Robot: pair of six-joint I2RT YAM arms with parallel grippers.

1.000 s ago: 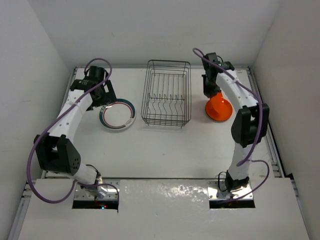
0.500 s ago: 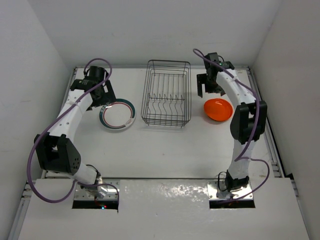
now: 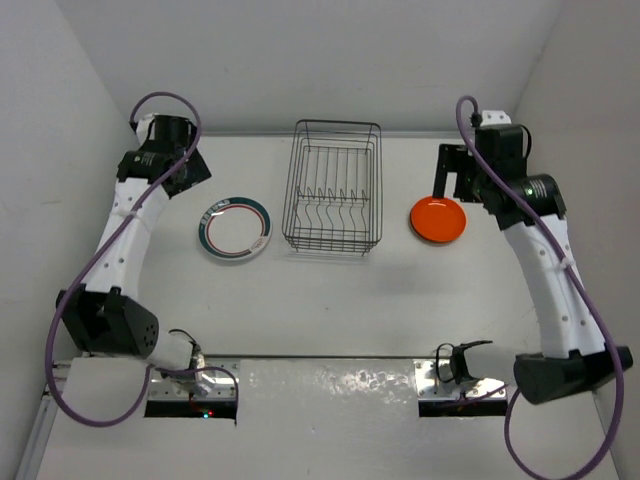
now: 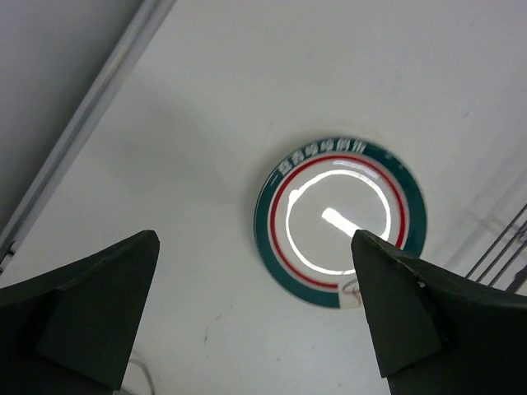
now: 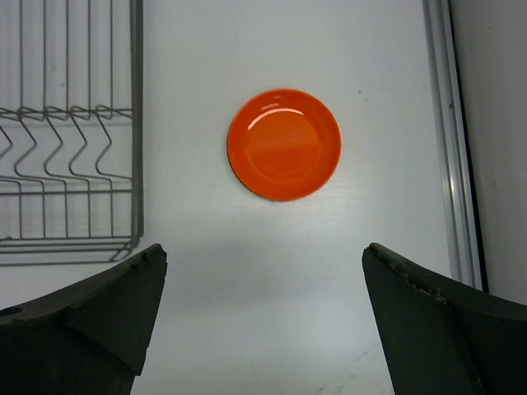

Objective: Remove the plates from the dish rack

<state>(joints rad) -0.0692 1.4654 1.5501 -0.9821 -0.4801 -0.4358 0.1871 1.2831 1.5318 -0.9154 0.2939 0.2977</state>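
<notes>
The dish rack [image 3: 332, 197], a dark wire basket, stands at the table's middle back with nothing between its dividers. A white plate with teal and red rim rings [image 3: 235, 229] lies flat to its left, and an orange plate [image 3: 438, 220] lies flat to its right. My left gripper [image 3: 186, 168] hovers open behind and to the left of the ringed plate [image 4: 340, 222], nothing between its fingers [image 4: 255, 240]. High over the orange plate [image 5: 284, 145], my right gripper [image 3: 452, 175] is open and empty too [image 5: 265, 252].
White walls close in the table on three sides. A raised rail [image 5: 449, 140] runs along the right edge, and another [image 4: 90, 115] along the left. The rack's wires [image 5: 136, 123] show at the left of the right wrist view.
The right gripper opened and let go of the orange plate, which dropped from tilted to flat. Both arms then rose and drew outward, away from their plates.
</notes>
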